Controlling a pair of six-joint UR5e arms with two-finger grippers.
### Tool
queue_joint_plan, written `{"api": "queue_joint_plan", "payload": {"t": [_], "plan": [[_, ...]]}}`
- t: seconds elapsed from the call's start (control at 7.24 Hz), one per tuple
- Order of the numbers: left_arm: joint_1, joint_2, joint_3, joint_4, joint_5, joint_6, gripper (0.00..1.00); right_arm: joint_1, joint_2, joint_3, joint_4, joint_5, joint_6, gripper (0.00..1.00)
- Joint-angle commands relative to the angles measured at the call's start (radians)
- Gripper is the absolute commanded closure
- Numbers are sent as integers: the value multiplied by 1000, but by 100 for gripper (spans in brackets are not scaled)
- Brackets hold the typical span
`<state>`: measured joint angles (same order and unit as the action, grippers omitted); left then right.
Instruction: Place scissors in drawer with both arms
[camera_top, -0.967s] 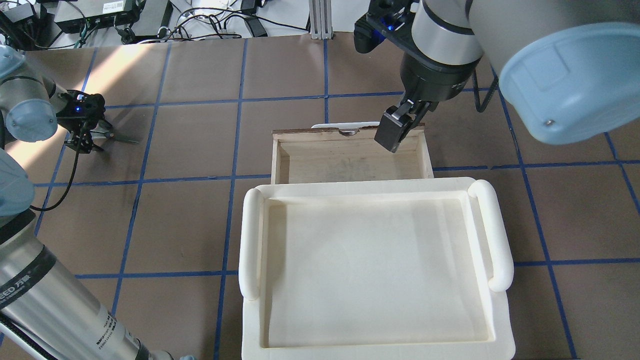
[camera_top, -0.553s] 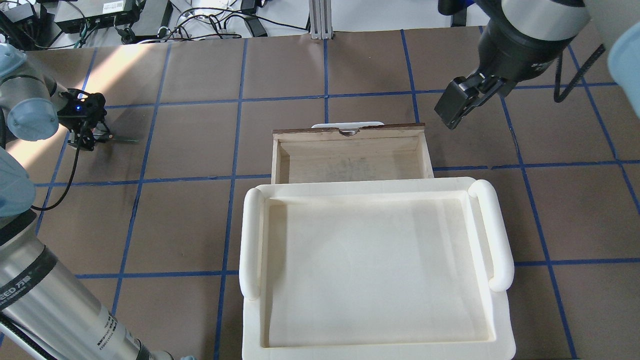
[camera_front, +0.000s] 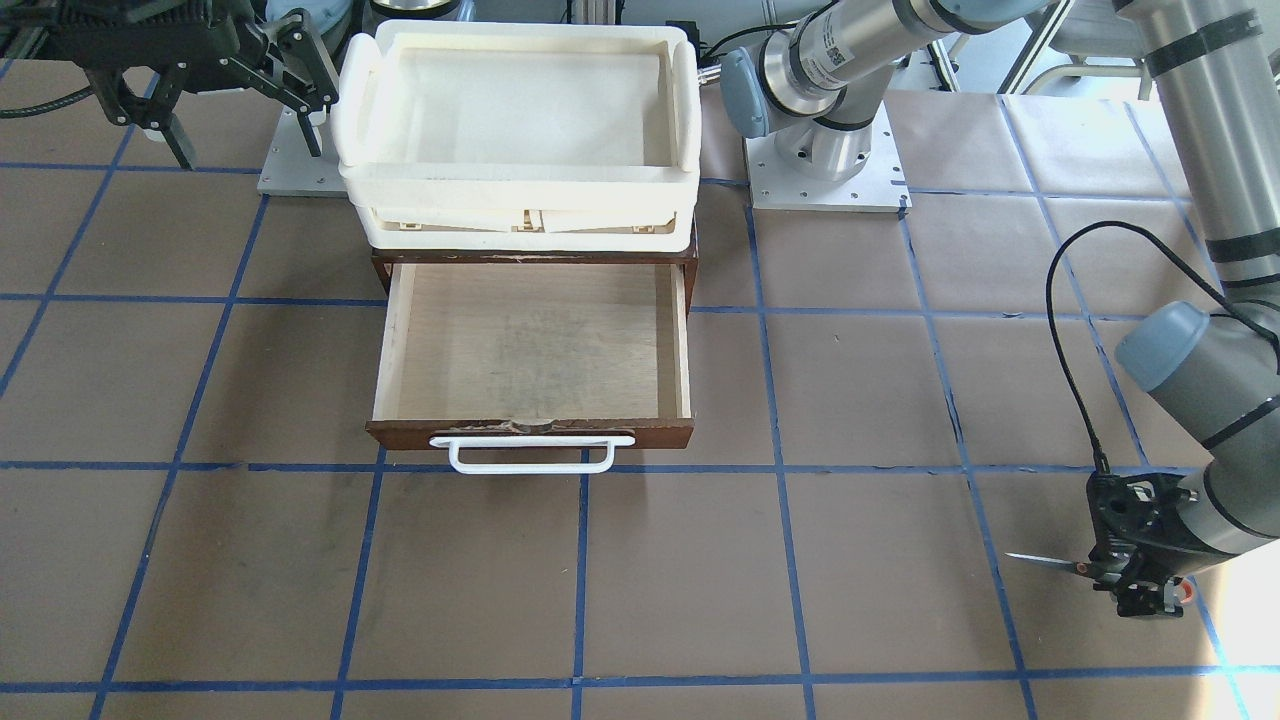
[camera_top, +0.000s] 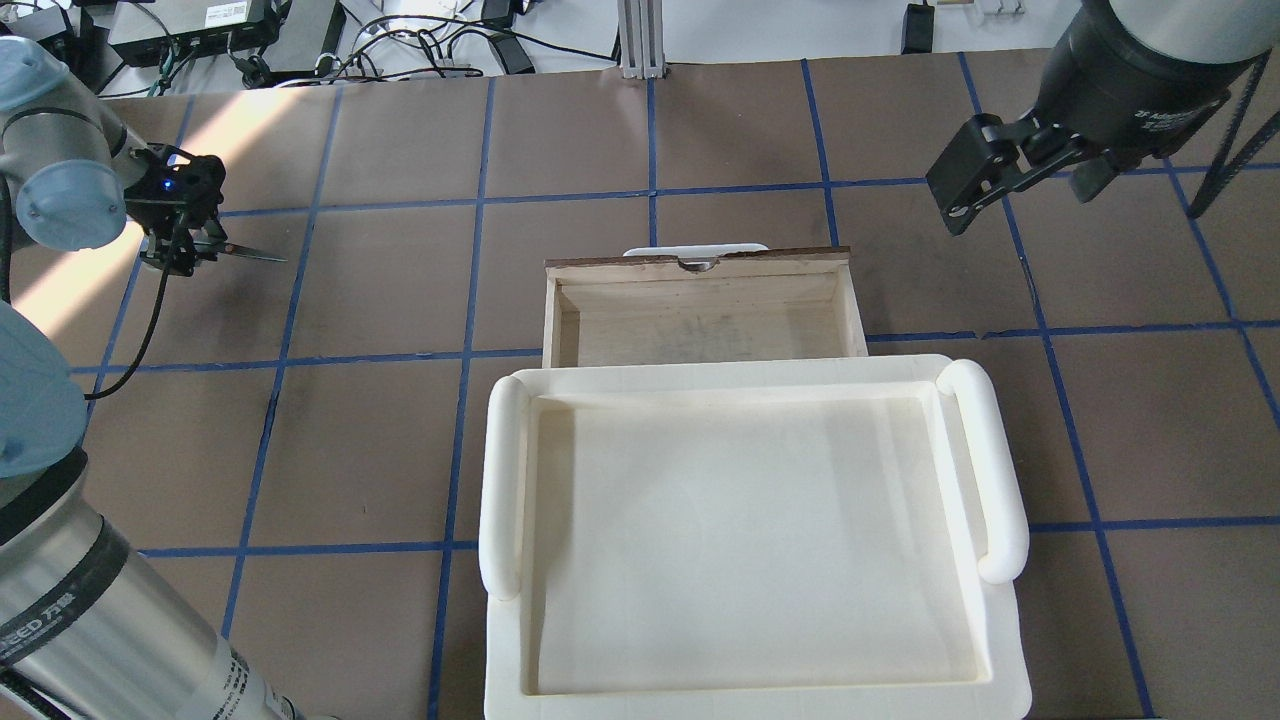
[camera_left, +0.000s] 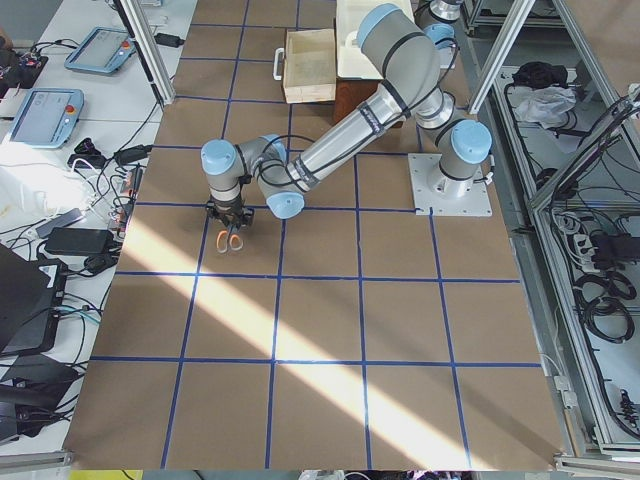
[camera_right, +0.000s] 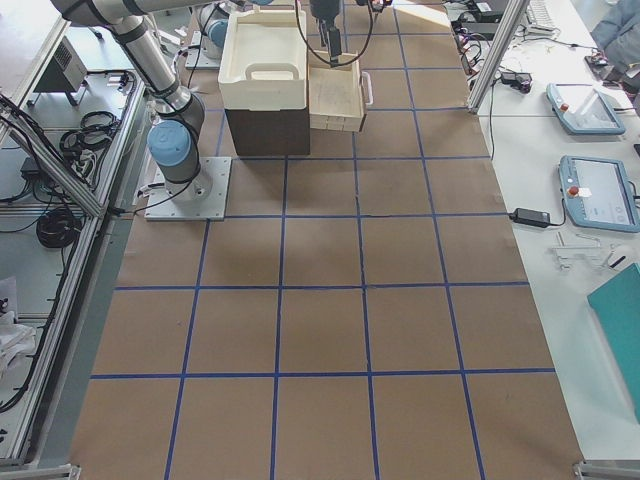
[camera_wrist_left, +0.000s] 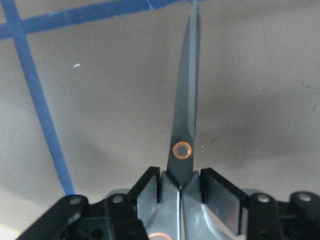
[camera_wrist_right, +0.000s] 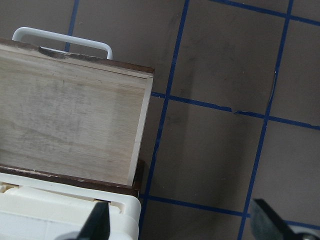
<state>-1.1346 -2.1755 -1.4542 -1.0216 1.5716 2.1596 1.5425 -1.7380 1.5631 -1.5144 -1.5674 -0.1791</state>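
My left gripper (camera_top: 190, 248) is shut on the scissors (camera_top: 255, 255) at the table's far left, gripping near the pivot. The dark blades point toward the table's middle, just above the brown surface. The wrist view shows the fingers (camera_wrist_left: 150, 192) clamped on the scissors (camera_wrist_left: 187, 115). It also shows in the front view (camera_front: 1130, 585). The drawer (camera_top: 700, 300) stands pulled open and empty, its white handle (camera_front: 530, 455) on the far side. My right gripper (camera_top: 1015, 190) is open and empty, raised beyond the drawer's right side; its wrist view looks down on the drawer's corner (camera_wrist_right: 70, 130).
A large white plastic tray (camera_top: 985, 470) sits on top of the dark cabinet behind the drawer, nearest my base. Blue tape lines grid the brown table. Cables and electronics (camera_top: 200, 30) lie past the far edge.
My right gripper has moved from over the drawer's far right corner up and away to the right, and its fingers still stand apart. My left gripper and the scissors have shifted slightly farther away.
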Motion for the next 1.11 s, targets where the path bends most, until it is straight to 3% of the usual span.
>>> {"api": "queue_joint_plan", "payload": {"t": [0.0, 0.28, 0.69, 0.83, 0.97], "plan": [[-88, 115, 0, -145, 2, -127, 100, 34, -3, 2, 10, 13, 224, 0], [-175, 228, 0, -273, -30, -205, 100, 132, 17, -3, -6, 1, 372, 0], [-388, 334, -8, -342, -53, -413, 100, 131, 38, -11, -33, -2, 316, 0], [-477, 350, -11, -342, -47, -508, 100, 131, 78, -24, -120, -3, 308, 0], [-575, 358, -14, -342, -44, -597, 100, 131, 99, -43, -130, -11, 306, 0]]}}
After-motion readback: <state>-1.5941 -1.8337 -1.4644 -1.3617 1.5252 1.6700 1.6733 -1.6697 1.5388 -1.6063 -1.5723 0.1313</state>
